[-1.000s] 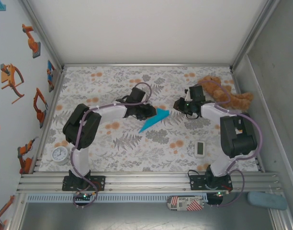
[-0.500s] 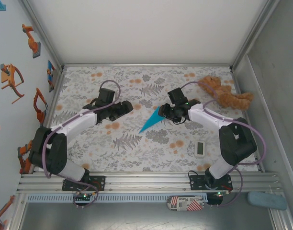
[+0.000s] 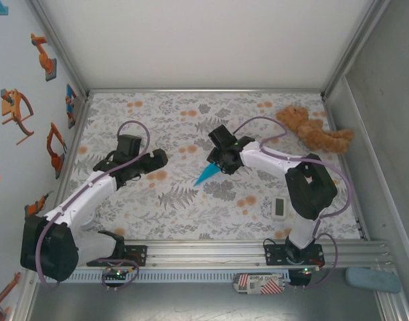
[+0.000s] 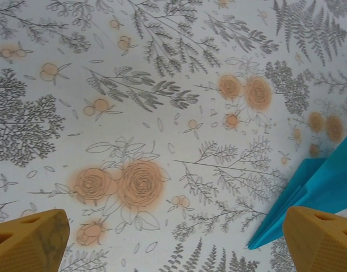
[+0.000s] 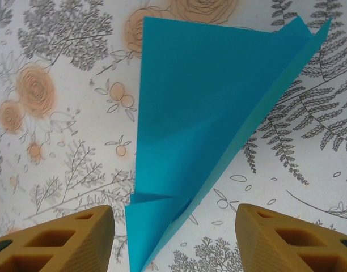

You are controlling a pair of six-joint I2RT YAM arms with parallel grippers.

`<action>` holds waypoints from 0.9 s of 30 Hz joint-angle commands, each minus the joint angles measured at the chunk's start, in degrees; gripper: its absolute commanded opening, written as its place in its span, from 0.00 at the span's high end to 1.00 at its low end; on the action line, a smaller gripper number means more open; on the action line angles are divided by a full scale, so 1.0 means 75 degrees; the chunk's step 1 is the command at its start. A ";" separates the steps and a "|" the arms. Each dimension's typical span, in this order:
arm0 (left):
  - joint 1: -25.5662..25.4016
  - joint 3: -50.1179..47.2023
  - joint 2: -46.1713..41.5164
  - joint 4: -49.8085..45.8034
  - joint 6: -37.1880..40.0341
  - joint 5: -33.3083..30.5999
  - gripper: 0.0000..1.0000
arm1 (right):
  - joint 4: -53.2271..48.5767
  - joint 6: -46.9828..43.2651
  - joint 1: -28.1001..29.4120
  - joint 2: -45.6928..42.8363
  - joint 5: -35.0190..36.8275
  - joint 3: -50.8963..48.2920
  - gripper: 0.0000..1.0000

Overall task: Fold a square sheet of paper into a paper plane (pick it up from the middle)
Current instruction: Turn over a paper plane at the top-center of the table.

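On the flowered table [image 3: 191,114], near its middle: 1 blue paper plane [image 3: 204,175], lying flat, point toward the near left. 2 grippers. Left gripper [image 3: 162,158] well apart to the plane's left, fingers spread wide with nothing between them. Right gripper [image 3: 219,160] over the plane's broad end, fingers parted to either side of the paper, not pinching it. 1 teddy bear [image 3: 315,130] by the far right corner. 1 white timer [image 3: 279,207] near the right arm's base. Open cloth between left gripper and plane, more along the far edge. From above, broad end partly covered by the right gripper. In the left wrist view, plane cut off at the right margin. In the right wrist view, point cut off at the bottom.
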 commanded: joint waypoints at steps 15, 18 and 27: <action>0.0318 -0.0125 0.0016 -0.0151 0.0436 0.0409 0.04 | -0.0824 0.1261 0.0103 0.0572 0.0645 0.0424 0.71; 0.0323 -0.0131 0.0014 -0.0166 0.0396 0.0422 0.04 | -0.0807 0.1224 0.0109 0.0535 0.0732 0.0458 0.79; 0.0485 -0.0140 0.0078 -0.0092 0.0132 0.0644 0.04 | -0.0764 0.0724 0.0109 0.0474 0.0870 0.0664 1.00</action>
